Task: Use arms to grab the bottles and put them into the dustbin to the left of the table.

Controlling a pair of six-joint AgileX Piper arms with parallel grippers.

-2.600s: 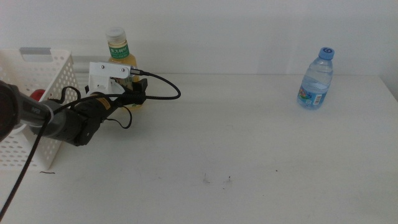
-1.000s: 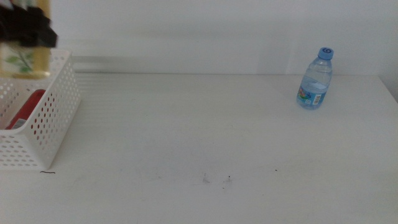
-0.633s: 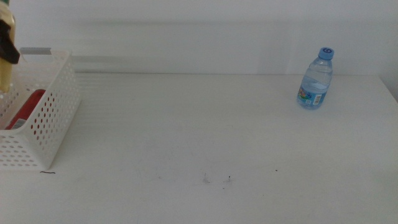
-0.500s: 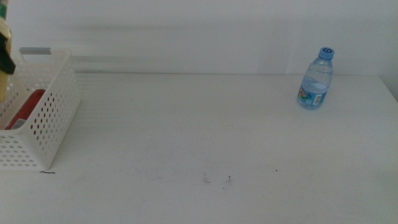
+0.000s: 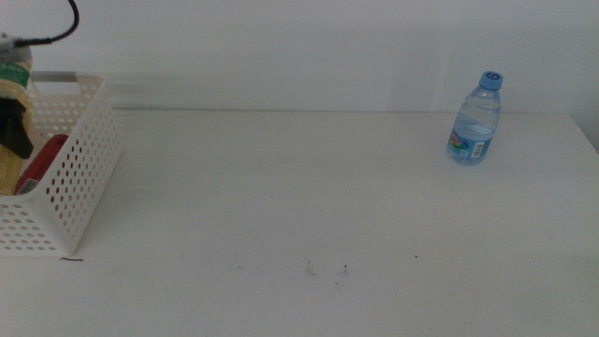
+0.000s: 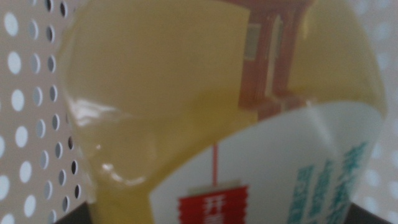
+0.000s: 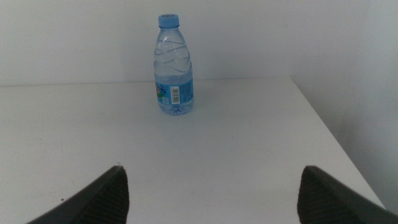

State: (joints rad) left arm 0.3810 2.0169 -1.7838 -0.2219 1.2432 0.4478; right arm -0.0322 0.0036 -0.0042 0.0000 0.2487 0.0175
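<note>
The yellow tea bottle fills the left wrist view, with the dustbin's holed wall close behind it. In the middle view my left gripper is shut on that bottle at the picture's left edge, down inside the white dustbin. A slim red can lies in the dustbin beside it. The clear water bottle with a blue cap stands upright at the table's far right. My right gripper is open and well short of the water bottle, and does not show in the middle view.
The white table has a few dark specks near its front middle. A white wall runs behind it. The table's right edge lies close beside the water bottle. A black cable arcs above the dustbin.
My left gripper lifted the tea bottle off the table, carried it left over the dustbin, and has now lowered it inside. The water bottle has not moved.
</note>
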